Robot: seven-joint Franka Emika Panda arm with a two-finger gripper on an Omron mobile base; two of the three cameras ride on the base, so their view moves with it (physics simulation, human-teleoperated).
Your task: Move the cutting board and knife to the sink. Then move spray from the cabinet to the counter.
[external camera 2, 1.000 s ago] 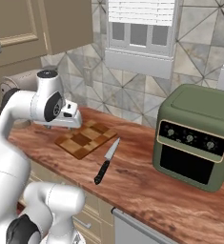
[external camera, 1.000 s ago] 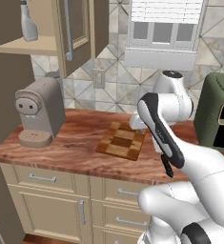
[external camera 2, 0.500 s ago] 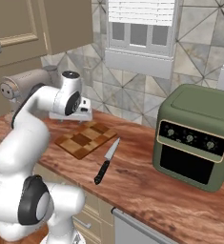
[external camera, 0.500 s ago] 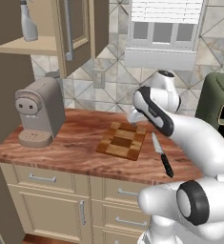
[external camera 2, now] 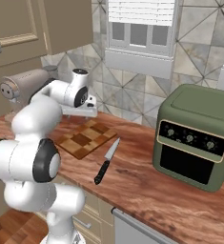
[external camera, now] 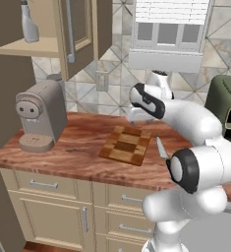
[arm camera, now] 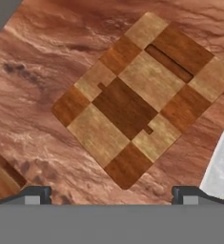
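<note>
**Nothing moved yet: gripper open above the board**

Status: the task looks barely started.

- Cutting board [external camera: 126,146] lies flat on the counter [external camera: 77,147], roughly mid-counter between the coffee machine [external camera: 40,115] and the green toaster oven [external camera 2: 195,134]. Not gripped, not lifted.
- Knife [external camera 2: 106,160] lies on the counter just beside the board, on the oven side, blade pointing toward the backsplash, black handle toward the front edge. In the hand view its blade shows as a pale strip at the right edge. Untouched.
- Gripper [external camera 2: 86,111] hangs above the board's far edge, near the backsplash. Jaws spread wide and empty: in the hand view the two fingertips [arm camera: 32,195] sit far apart with the board's chequered top between them. No contact with the board that I can see.
- Spray [external camera: 29,23] stands on the shelf of the wall cabinet [external camera: 23,47], door [external camera: 80,34] already swung open. So no door step looks needed for part two.
- Sink: can't locate it from these views, so I can't judge how far the carry is.

Left to do, as I read it: grasp the board, carry it to the sink, same for the knife, then fetch the spray down to the counter. All three transfers are outstanding.

Watch item: the board lies flat, so an edge grip is needed. The knife is thin and flat too.
</note>
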